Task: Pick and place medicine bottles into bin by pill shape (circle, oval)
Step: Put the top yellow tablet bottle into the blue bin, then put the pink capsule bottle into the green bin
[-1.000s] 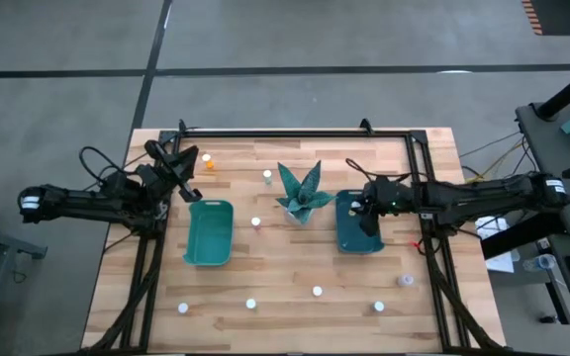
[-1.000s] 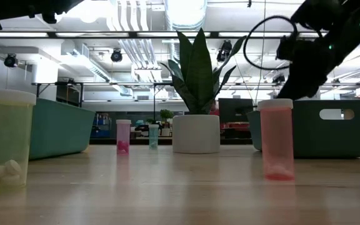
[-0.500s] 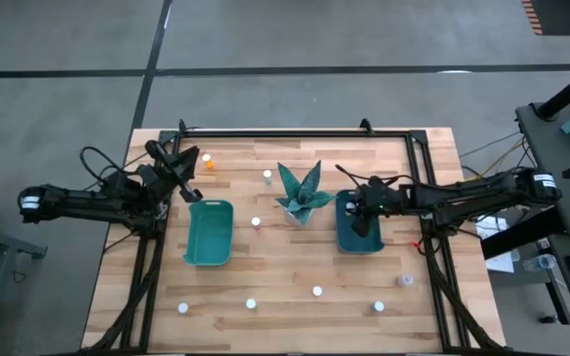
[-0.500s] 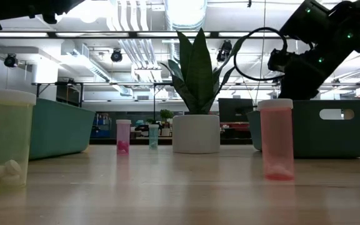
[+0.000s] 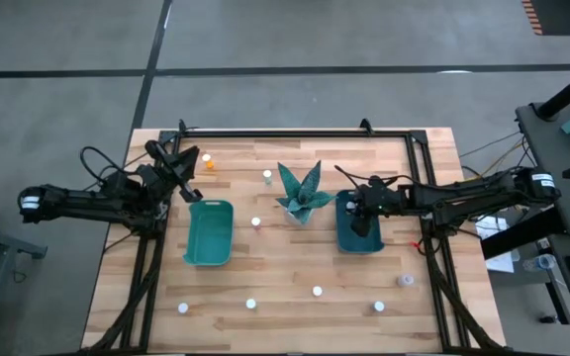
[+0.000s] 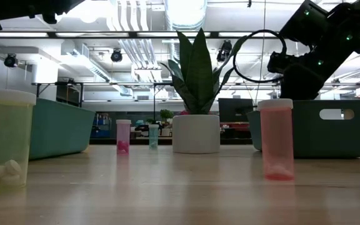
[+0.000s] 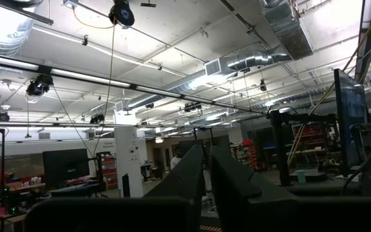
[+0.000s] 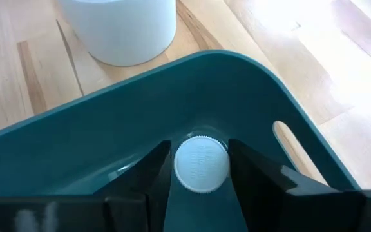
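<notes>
White-capped bottle [image 8: 200, 163] sat between my right end effector's [image 8: 198, 169] parted fingers inside the teal bin [image 8: 250, 96], shown best by the wrist view; its cap lettering was unreadable. Left end effector [image 5: 188, 191] stayed out, shut.

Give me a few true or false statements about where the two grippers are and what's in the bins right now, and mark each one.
1. The right gripper is inside the right teal bin. True.
2. A white-capped bottle sits between the right gripper's fingers. True.
3. The left gripper is reaching into the left teal bin. False: it hangs beyond that bin's far left corner, with its fingers shut on nothing.
4. The left teal bin already holds several bottles. False: the high view shows none in it.
5. The plant ornament stands between the two bins. True.
</notes>
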